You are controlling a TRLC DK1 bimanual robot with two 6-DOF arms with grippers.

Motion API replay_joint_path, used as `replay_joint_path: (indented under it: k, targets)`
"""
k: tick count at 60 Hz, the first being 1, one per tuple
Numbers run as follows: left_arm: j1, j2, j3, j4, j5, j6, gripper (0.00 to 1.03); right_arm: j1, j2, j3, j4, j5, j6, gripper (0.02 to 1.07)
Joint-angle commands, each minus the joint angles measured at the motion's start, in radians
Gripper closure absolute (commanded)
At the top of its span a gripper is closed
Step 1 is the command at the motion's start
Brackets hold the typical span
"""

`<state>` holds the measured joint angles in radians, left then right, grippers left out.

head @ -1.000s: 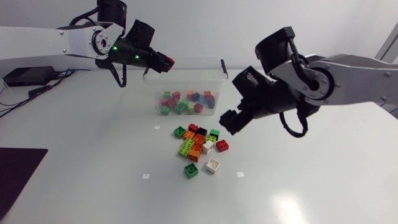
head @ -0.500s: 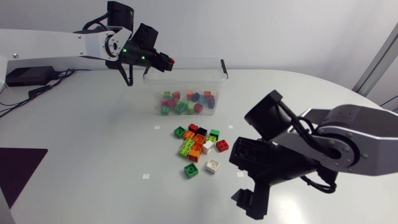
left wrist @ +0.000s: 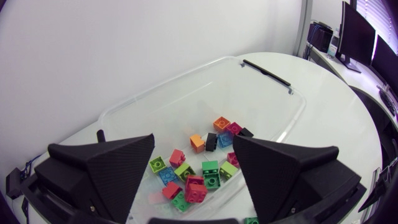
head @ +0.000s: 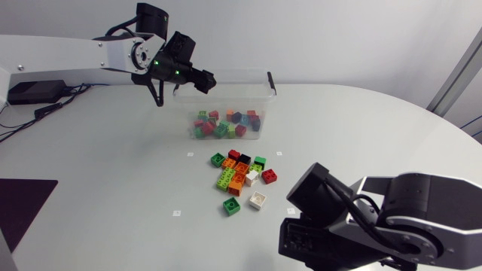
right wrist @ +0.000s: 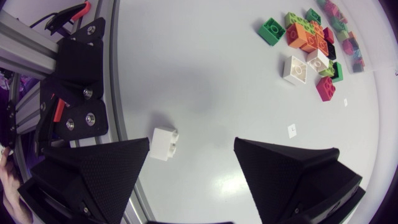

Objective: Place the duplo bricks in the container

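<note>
Right end effector point(right wrist: 192, 142) is spread with nothing in it, low over the worktop point(head: 113, 173) at its near edge. One white brick point(right wrist: 163, 143) sits right at that edge, close by one fingertip. Loose duplo bricks point(head: 239, 177) are clustered mid-worktop, well apart from every edge and both arms. Behind them is the container point(head: 226, 94), with bricks inside point(head: 224, 123). Left end effector point(left wrist: 194, 149) is spread and empty above the container's left end.
</note>
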<state>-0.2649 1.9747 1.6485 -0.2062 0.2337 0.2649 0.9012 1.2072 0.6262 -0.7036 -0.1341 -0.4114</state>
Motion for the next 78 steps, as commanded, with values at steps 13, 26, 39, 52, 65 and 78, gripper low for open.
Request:
replay_joint_path:
  k: [13, 26, 39, 52, 65, 78]
  targets:
    - [-0.020, -0.315, -0.219, -0.159, -0.007, 0.077, 0.06, 0.087, 0.094, -0.033, 0.003, -0.004, 0.020, 0.09]
    - [-0.031, -0.453, -0.366, -0.271, -0.010, 0.143, 0.06, 0.104, 0.172, -0.042, 0.036, -0.007, 0.020, 0.12]
    - [-0.103, -0.536, -0.530, -0.320, -0.042, 0.200, 0.08, 0.100, 0.222, -0.056, 0.090, 0.002, 0.023, 0.19]
    - [-0.231, -0.562, -0.670, -0.326, -0.062, 0.235, 0.08, 0.088, 0.235, -0.065, 0.108, 0.002, 0.014, 0.64]
    - [-0.339, -0.470, -0.720, -0.311, -0.065, 0.221, 0.08, -0.008, 0.187, -0.060, 0.110, 0.004, -0.020, 0.78]
    - [-0.378, -0.306, -0.658, -0.300, -0.066, 0.125, 0.08, -0.157, 0.054, -0.020, 0.073, -0.006, -0.058, 0.78]
